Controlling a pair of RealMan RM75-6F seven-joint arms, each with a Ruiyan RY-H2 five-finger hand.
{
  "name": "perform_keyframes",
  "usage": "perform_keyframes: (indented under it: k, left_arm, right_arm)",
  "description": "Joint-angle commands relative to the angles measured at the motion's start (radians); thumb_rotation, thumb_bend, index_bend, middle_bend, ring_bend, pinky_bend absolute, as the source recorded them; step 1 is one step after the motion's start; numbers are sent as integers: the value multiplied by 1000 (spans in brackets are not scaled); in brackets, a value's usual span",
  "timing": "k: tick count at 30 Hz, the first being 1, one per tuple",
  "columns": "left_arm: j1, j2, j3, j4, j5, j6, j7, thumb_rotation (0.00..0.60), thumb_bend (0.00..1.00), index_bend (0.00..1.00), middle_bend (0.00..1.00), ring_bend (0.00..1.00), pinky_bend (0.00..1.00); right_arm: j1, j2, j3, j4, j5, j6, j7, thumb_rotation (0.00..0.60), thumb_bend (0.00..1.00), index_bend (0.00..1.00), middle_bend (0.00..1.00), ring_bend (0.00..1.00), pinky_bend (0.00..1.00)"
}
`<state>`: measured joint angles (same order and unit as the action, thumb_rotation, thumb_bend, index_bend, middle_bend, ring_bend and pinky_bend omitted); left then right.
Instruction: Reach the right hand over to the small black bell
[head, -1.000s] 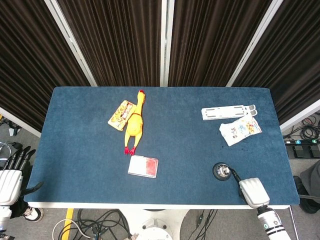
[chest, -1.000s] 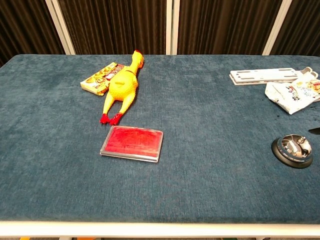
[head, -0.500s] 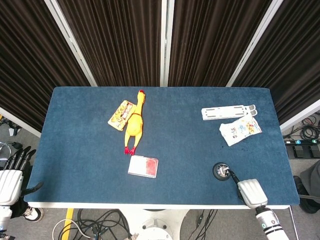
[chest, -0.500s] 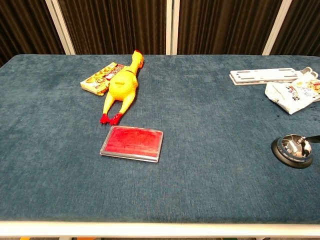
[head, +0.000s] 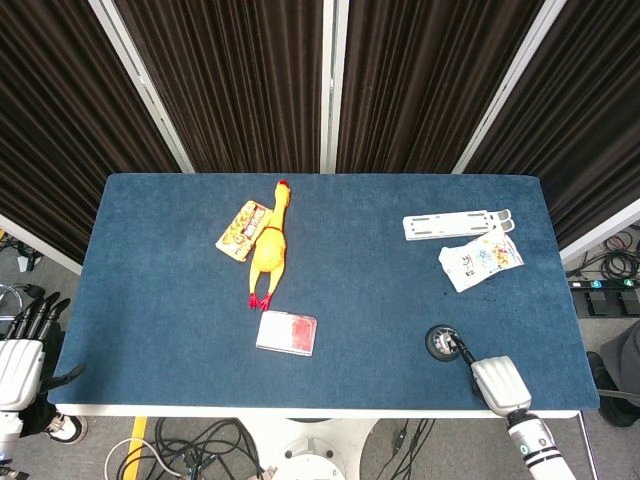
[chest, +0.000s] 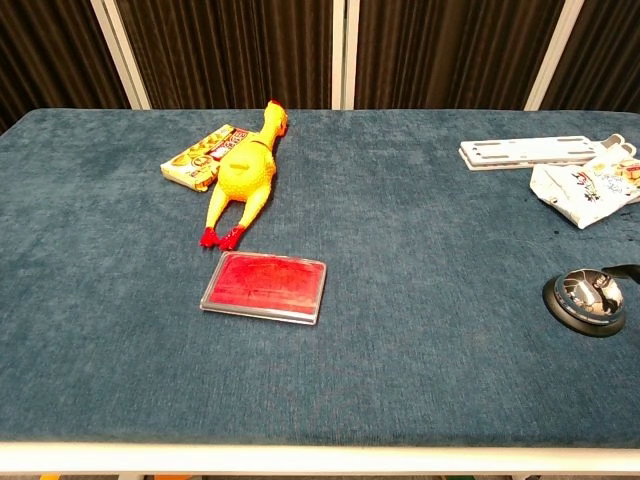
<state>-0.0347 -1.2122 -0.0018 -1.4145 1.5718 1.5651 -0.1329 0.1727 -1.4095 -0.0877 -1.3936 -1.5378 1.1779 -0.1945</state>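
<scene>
sitting near the front edge of the blue surface (head: 150, 300), toward the right front corner, was the one small black bell (head: 441, 342), its shiny dome up. the right hand (head: 500, 384) lay just beside it at the front edge, a dark fingertip (head: 463, 349) reaching onto the bell's right side; in the chest view only that dark tip showed at the bell (chest: 586, 301). whether its fingers were clenched or loose could not be told, since only the back of the hand showed. nothing stood between the hand and the bell.

the left hand (head: 22, 352) hung off the surface beyond the left front corner, fingers (head: 40, 315) straight, apart and holding nothing.

other things lay well apart from the bell: one white snack packet (head: 480, 258) and one flat white bracket (head: 455, 224) near the right edge, the packet just in front of the bracket; one yellow rubber chicken (head: 268, 247) left of centre, lying partly on one small yellow box (head: 240, 228); and one red card case (head: 286, 333) in front of the chicken's red feet, toward the front edge.
</scene>
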Motion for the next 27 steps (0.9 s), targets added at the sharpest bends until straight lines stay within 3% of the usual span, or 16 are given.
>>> perform_keyframes:
  k: [1,9,21,27]
  left_arm:
    - [2,0,1,3,1,2,-4,600,117,89,30,0,148]
    - [1,0,2,4,5,4,-5,600,117,89,30,0,148]
    - [2,2,2,0,1,0,-2,600,117,89,29,0,148]
    - [0,0,2,1,3,-2,-1,600,118,89,29,0,148]
  right_arm:
    - [3,-3,-1,2,12,-11,-10,600,1000,0,876,801,677]
    - [-7,12,4,-18,-24,58,3,600,1000,0,876,801,677]
    - [0,-6,-8,-1,6,5,-12,600,1000,0,876,801,677]
    - [-1,-1,-1,-16,-21,48,-5,600,1000,0,876,800,677]
